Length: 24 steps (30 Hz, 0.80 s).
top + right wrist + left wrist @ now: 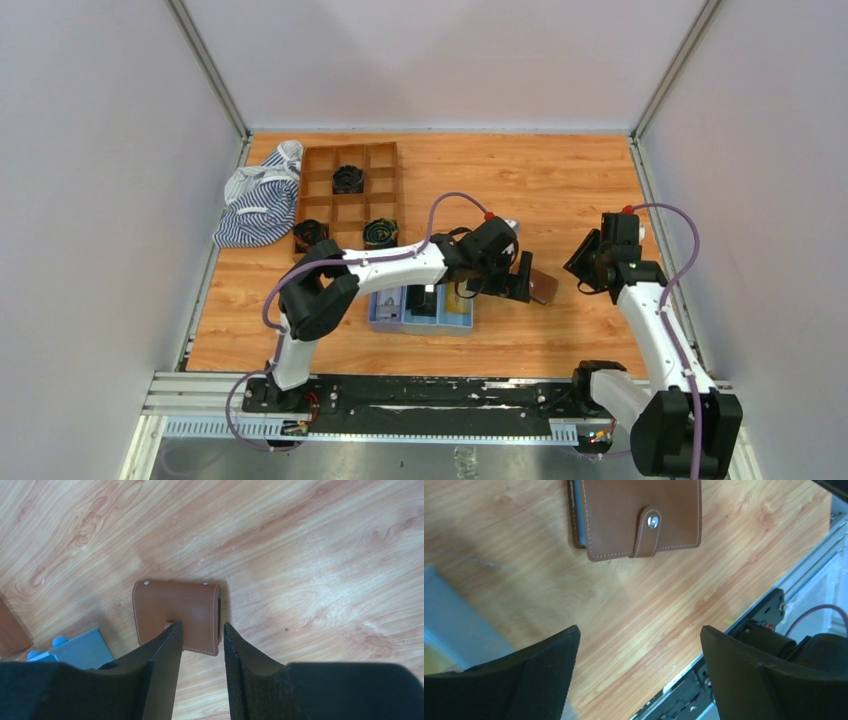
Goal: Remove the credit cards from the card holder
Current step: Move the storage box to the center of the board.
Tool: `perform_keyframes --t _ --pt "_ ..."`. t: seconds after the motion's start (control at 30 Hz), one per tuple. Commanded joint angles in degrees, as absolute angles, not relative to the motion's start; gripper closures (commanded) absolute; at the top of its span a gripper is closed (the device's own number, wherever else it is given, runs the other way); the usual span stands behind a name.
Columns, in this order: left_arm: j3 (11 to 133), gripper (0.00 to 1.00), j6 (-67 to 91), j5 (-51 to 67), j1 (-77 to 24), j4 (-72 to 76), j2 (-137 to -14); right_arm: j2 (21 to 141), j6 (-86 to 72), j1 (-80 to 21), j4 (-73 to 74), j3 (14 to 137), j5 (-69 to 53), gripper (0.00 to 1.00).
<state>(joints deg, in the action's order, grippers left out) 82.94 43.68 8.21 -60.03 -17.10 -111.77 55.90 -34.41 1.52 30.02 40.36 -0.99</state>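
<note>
Right now I'm looking down on the wooden table [560, 190], with both arms reaching in over it. The left arm [380, 265] is stretching across toward the middle-right and the right arm [650, 320] is leaning in from its own side. At the far left a brown wooden grid box [322, 197] is sitting beside a crumpled striped cloth [258, 200], with black round items lying in three of its cells. Nearer the bases, a blue three-compartment tray [385, 318] is lying partly under the left arm. The card holder [624, 515] is lying flat on the bare wood just right of the tray, between the two grippers. It is folded closed, with its strap [646, 532] snapped down over the front. The left gripper [639, 640] is hovering above it with its jaws spread wide and nothing between them. The right gripper [202, 627] is pointing down at the holder from the other side, its jaws standing partly apart and gripping nothing.
</note>
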Motion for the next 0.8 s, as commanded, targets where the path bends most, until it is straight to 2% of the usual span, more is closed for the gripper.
perform_keyframes --t 0.0,0.2,0.43,0.57,0.77 --pt "83.92 0.02 43.52 -0.52 -59.88 -22.47 -113.0 56.49 -32.9 0.98 28.2 40.81 2.25 0.6" --pt "77.08 0.02 48.43 -5.46 -59.92 -20.79 -111.18 62.34 -30.99 0.97 24.28 41.41 0.99 0.6" --pt "74.0 0.01 48.99 -12.49 -59.87 -22.32 -106.75 77.53 -26.97 1.03 21.57 48.61 -9.07 0.6" --pt "74.61 0.0 45.61 -7.94 -59.67 -20.48 -105.82 85.24 -25.34 0.98 21.21 51.66 -11.92 0.61" --pt "75.26 0.0 44.59 1.92 -59.65 -14.45 -106.87 90.21 -24.36 1.25 20.07 50.19 -17.48 0.6"
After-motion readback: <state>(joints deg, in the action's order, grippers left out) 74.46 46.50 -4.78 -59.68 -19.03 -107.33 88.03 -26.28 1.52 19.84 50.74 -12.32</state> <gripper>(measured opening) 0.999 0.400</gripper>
